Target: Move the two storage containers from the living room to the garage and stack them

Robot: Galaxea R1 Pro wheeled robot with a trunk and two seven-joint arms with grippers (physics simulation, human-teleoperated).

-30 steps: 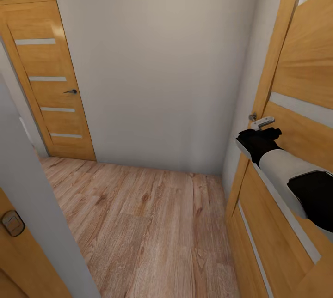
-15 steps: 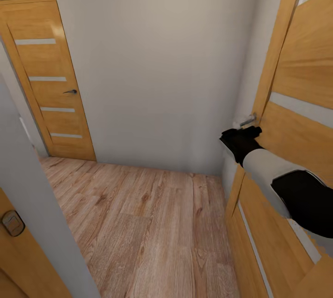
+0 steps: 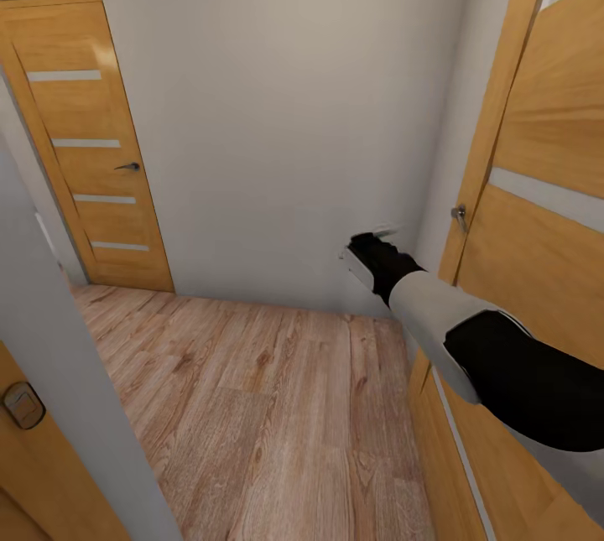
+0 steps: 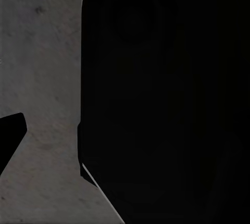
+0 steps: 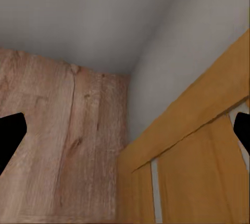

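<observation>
So I'm parked in a little hallway right now, nowhere near the bins. Neither of the two storage containers is anywhere on my screens, so I can't say where they sit at this point.

Head view: light wood plank floor [image 3: 268, 407], plain pale wall [image 3: 285, 105] straight ahead, a closed wooden door [image 3: 88, 147] with pale stripes on the far left, and another big wooden door [image 3: 545, 214] right up against my right side. Its metal handle [image 3: 459, 215] sits near the door edge.

My right arm [image 3: 470, 340] reaches out forward, and the right gripper [image 3: 375, 244] hangs in front of the wall corner, off to the left of that handle and not touching it. In the right wrist view I see the corner where floor, wall and door frame meet, with the two dark fingertips [image 5: 10, 140] at opposite edges of the picture, so the fingers are spread wide with nothing between them.

Left wrist view is mostly a dark shape [image 4: 166, 99] over grey speckled surface [image 4: 41, 67]. One black fingertip [image 4: 9, 135] pokes in at the edge, but I can't tell how far that gripper is spread.
</observation>
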